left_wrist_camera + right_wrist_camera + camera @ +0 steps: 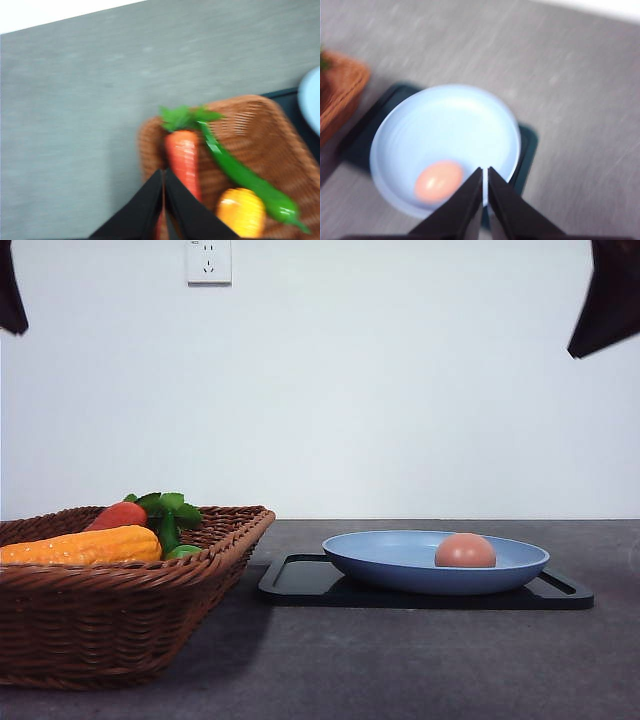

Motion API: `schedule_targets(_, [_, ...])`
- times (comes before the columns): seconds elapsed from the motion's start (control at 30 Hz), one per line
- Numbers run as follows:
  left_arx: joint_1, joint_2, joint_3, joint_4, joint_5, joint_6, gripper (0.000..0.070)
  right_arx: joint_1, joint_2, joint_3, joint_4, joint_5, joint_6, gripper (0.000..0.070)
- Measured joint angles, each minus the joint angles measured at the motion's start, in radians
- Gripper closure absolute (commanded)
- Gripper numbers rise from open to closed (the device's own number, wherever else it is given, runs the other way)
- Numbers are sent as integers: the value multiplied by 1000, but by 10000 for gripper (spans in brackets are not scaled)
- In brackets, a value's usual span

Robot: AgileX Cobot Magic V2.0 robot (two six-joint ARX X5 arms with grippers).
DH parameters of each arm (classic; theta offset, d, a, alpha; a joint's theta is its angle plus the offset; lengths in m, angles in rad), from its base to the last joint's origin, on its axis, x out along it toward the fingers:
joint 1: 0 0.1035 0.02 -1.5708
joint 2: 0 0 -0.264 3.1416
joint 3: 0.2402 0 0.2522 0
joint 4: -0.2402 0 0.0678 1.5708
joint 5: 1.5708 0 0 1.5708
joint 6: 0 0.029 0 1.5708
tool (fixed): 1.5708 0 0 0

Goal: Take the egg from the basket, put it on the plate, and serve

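In the front view the egg point(465, 551) lies in the blue plate point(390, 562), toward its right side, at the lower right of the frame. The plate rests on a flat black tray point(300, 580), which sits on the dark grey worktop point(400, 660). At the lower left stands the wicker basket point(130, 620), just beside the tray's left end; it holds a carrot point(118, 515) with green leaves, a yellow-orange vegetable point(85, 545) and a green one barely showing behind it. A white wall socket point(209, 261) hangs at the top of the frame, and dark parts of the two arms reach into the upper corners. The left wrist view, somewhat blurred, shows the left gripper point(164, 200) with its black fingers point(145, 210) pressed together, nothing between them, above the basket point(250, 115); the carrot point(183, 160), a long green pepper point(245, 177) and the yellow-orange vegetable point(242, 212) lie inside, and an edge of the plate point(311, 100) shows at the right of the frame. The right wrist view, also blurred, shows the right gripper point(485, 200) with fingers point(507, 210) likewise closed and empty, above the plate point(445, 120), with the egg point(438, 181) in the lower left part of the dish, apart from the fingertips. The tray point(527, 142) shows around the plate and the basket point(340, 90) at the left edge.
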Motion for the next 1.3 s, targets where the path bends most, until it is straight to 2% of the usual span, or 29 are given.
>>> schedule_targets(0.13, [0, -134, -169, 156, 54, -69, 700, 10, -83, -193, 244, 14, 37, 700])
schedule_targets(0.23, [-2, -222, -257, 223, 58, -117, 700, 12, -104, -284, 351, 14, 68, 700])
schedule_targets(0.43, [-2, -288, -269, 221, 58, -170, 700, 12, -104, -305, 357, 14, 82, 700])
schedule_targets(0.87, [-4, -285, -269, 237, 64, -178, 700, 12, -104, -305, 357, 14, 82, 700])
schedule_targets(1.0, [-6, -396, -273, 186, 75, -177, 700, 12, -104, -305, 357, 14, 82, 700])
schedule_targets(1.13, [26, -562, -273, 167, 74, -102, 700, 12, -104, -305, 357, 14, 82, 700])
schedule_targets(1.3, [161, -721, -317, 180, 73, -49, 700, 12, -104, -305, 357, 14, 82, 700])
